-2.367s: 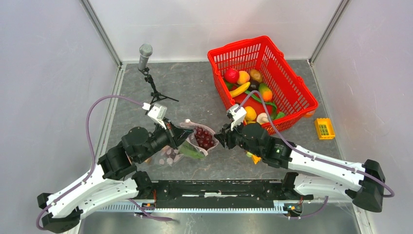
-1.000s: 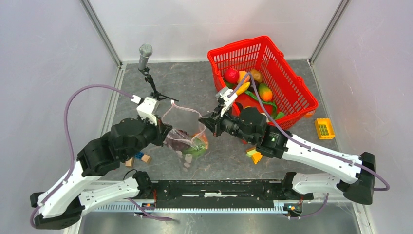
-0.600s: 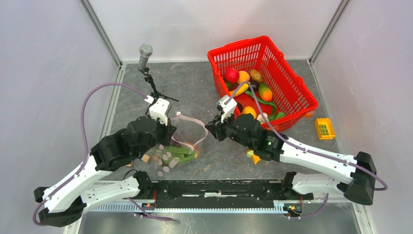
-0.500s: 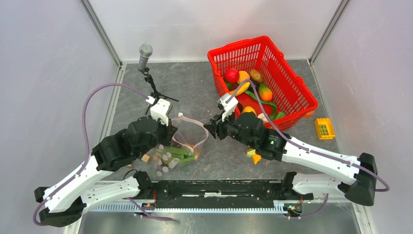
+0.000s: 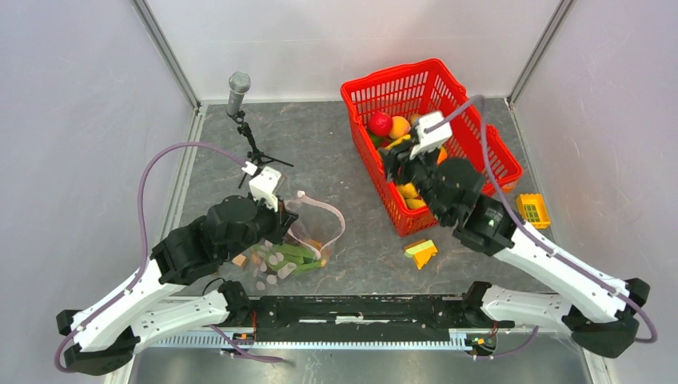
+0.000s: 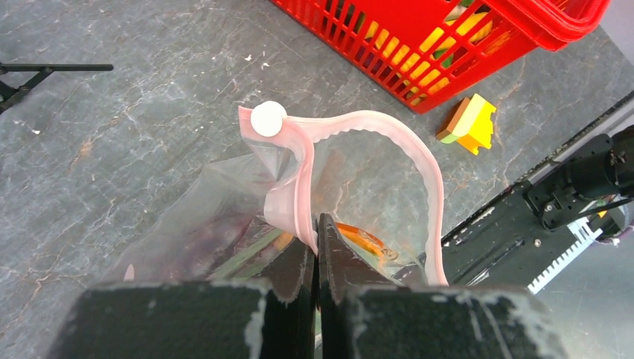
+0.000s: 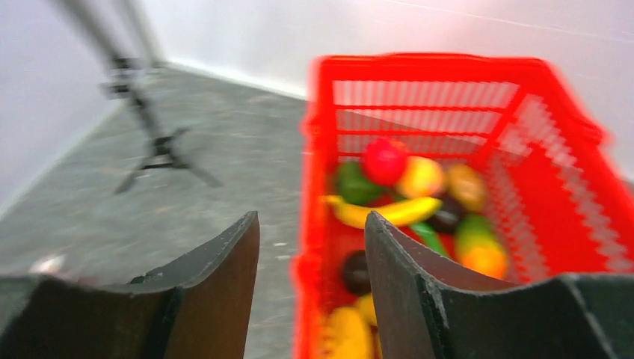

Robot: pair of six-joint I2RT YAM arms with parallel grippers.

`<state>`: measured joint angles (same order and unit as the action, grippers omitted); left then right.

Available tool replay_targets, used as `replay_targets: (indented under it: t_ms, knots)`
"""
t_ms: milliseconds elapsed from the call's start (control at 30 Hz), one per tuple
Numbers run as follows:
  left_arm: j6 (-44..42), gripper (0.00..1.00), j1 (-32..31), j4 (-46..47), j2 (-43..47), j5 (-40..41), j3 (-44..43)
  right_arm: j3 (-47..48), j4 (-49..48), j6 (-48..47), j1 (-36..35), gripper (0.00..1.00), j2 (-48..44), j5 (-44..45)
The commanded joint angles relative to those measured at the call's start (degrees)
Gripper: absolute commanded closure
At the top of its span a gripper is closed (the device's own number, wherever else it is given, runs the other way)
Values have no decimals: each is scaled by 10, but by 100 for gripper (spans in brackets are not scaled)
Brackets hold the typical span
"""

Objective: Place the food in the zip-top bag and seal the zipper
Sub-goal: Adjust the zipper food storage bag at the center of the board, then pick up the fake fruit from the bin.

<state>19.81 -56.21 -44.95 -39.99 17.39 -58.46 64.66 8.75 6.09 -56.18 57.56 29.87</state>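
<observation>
My left hand (image 6: 317, 224) is pinched shut on the zipper (image 6: 419, 164), gripping the pale-pink strip where it folds down at the left side of the bag's mouth. The strip loops up from my fingers in an open arch, with a white round slider (image 6: 268, 118) at its far left end. The zip-top bag (image 5: 280, 254) lies on the grey surface (image 5: 320, 136) close to the near edge, left of the middle, with its mouth gaping toward the right. Through the clear plastic I see a green piece (image 5: 296, 252) and an orange piece (image 6: 362, 239) of the food; something dark purple shows too, but I cannot make out its shape.

My right hand (image 7: 310, 224) stands fairly wide and holds nothing. It hovers over the near left wall of the red basket (image 5: 472, 96), which sits toward the far right corner of the surface. More food (image 7: 389, 161) lies in the basket: a red piece, a banana, and orange and green pieces.

A yellow and orange block (image 5: 421, 253) lies on the surface between the basket and the near edge.
</observation>
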Motion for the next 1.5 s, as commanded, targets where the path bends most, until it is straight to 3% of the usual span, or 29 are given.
replay_targets:
  t_ms: [0, 167, 300, 400, 533, 733, 1033, 1167, 1467]
  knots:
    - [-19, 98, 3, 60, 7, -27, 5, 25, 79, -16, 135, 41, 40, 11]
    - [-19, 98, 3, 73, 13, -38, 16, 18, 102, -13, 272, 36, 103, -93]
    - [-21, 98, 3, 74, 16, -44, 19, 7, 127, -36, 364, 30, 154, -243]
    - [-19, 98, 2, 74, 18, -41, 22, 1, 151, -56, 409, 25, 185, -360]
    - [-20, 98, 3, 82, 21, -32, 26, -21, 163, -108, 420, 8, 217, -504]
    - [-27, 98, 3, 74, 16, -16, 17, 0, 216, -122, 420, 10, 299, -477]
    - [-30, 98, 3, 58, 33, 5, 18, -11, 233, -139, 420, 18, 342, -461]
    - [-29, 98, 2, 61, 32, 3, 19, -28, 181, -120, 420, 20, 352, -464]
    - [-18, 98, 2, 68, 34, -10, 26, -43, 104, -105, 420, 15, 370, -462]
